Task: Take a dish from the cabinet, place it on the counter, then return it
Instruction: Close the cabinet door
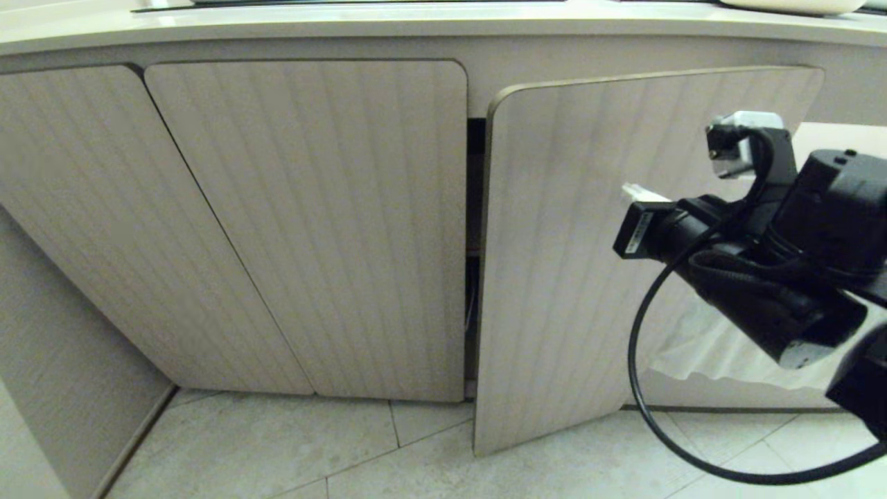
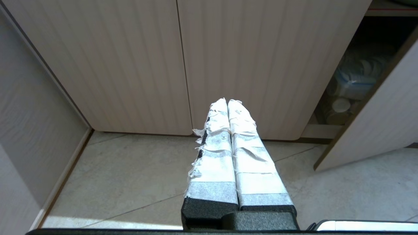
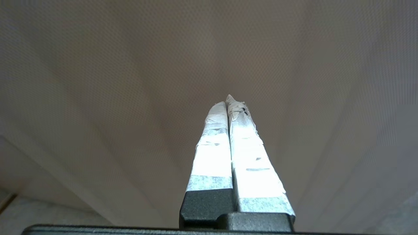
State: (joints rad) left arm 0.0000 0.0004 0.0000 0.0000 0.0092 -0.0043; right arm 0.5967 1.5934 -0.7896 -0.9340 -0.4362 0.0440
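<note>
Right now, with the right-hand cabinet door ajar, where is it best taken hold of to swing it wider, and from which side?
Probably the door by its free vertical edge beside the dark gap. That edge stands proud of the neighbouring door, exposed top to bottom; the ribbed face shows no handle. Come from the gap side, hooking behind it. The right claw is shut, in front of the face.

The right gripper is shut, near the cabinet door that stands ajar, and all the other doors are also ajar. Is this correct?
Not quite. The head view shows the shut right gripper near the ajar door, but the other doors are closed flat.
</note>
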